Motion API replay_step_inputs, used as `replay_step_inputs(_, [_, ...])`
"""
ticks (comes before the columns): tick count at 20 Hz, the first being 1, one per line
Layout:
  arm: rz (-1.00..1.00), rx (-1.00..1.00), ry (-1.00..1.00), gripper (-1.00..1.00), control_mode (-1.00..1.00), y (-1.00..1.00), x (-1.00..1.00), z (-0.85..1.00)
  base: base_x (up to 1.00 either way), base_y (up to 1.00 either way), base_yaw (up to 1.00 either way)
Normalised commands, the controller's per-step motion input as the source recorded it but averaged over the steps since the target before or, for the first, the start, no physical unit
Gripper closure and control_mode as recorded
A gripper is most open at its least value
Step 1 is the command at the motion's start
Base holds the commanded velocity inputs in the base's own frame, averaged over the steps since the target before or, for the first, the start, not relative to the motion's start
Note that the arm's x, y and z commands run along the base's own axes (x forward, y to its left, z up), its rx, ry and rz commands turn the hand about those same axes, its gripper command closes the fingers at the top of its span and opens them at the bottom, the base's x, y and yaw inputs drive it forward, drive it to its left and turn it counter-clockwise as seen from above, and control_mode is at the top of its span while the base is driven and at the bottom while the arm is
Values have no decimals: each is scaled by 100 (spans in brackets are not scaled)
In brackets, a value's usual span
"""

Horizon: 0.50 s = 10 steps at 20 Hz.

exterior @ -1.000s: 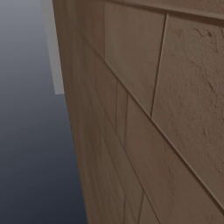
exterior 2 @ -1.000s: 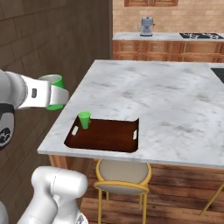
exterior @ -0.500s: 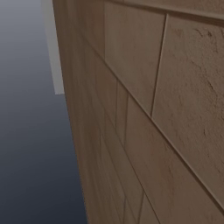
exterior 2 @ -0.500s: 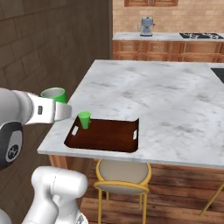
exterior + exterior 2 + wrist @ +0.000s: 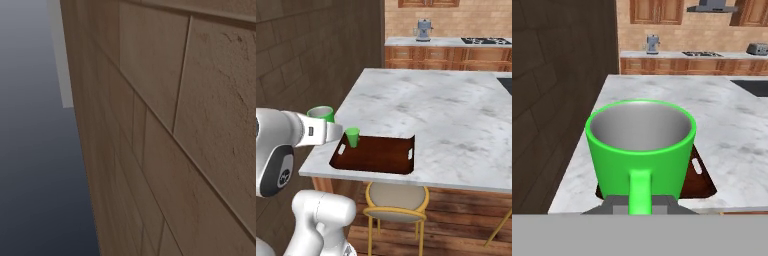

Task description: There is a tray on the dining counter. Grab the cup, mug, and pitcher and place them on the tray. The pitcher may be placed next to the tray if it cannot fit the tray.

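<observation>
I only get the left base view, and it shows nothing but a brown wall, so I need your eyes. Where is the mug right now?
Observer: The mug is held by its handle in the shut hand, upright, in the air off the near left corner of the dining counter.
Operator: Is anything on the tray yet?
Observer: Yes, the cup stands upright at the left end of the tray.
Operator: Is there room for the mug?
Observer: The tray floor to the right of the cup is bare, so it likely fits.
Operator: And the pitcher?
Observer: I cannot see it.
</observation>
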Motion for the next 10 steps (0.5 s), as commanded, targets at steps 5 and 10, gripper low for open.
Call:
replay_step_inputs(5, [17,0,0,100,-100,0,15,-12,0,0,0])
replay_step_inputs(10, [22,0,0,100,-100,0,11,-23,0,0,0])
